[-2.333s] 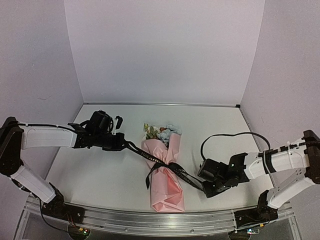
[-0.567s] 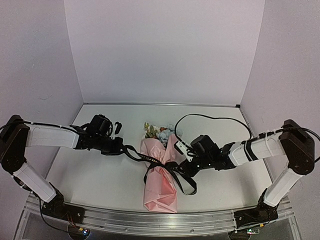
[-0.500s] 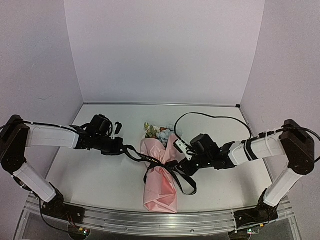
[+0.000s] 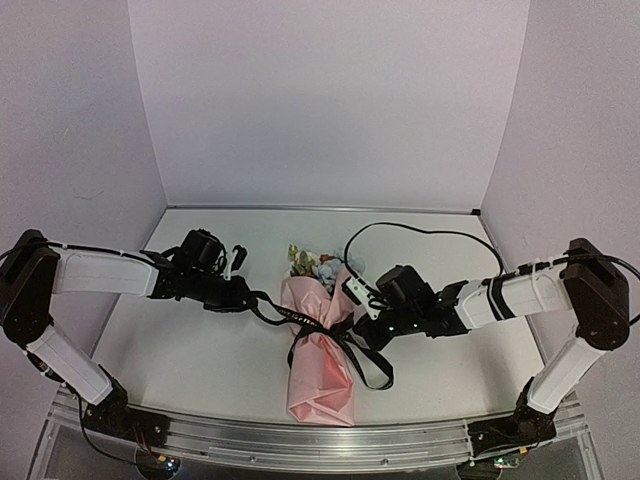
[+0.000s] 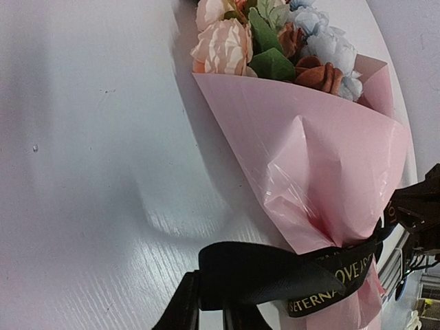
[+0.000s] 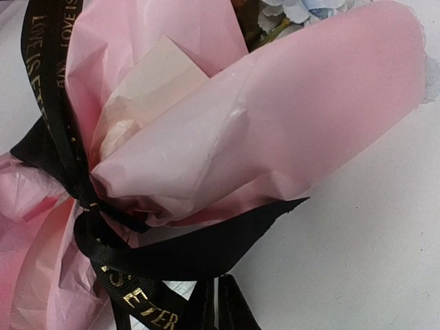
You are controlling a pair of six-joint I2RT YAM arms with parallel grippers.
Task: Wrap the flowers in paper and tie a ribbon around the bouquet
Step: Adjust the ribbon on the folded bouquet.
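Crosswise over the bouquet (image 4: 322,350), flowers (image 4: 318,265) at its far end, ran the ribbon (image 4: 300,318), clamped shut in the left gripper (image 4: 240,296) off its left and the right gripper (image 4: 362,336) just beside its right.

Both arms were the same deal, left arm (image 4: 100,272) and right arm (image 4: 515,295) in boxy white shells with chunky black joints, black left gripper (image 4: 248,297) and right gripper (image 4: 364,334), black bases (image 4: 105,412) and a thin black cable (image 4: 420,234) looping off the right one.

paper (image 6: 309,103): thin pink, crinkly | ribbon (image 6: 206,247): blk satin | table (image 5: 82,172): wht, glossy
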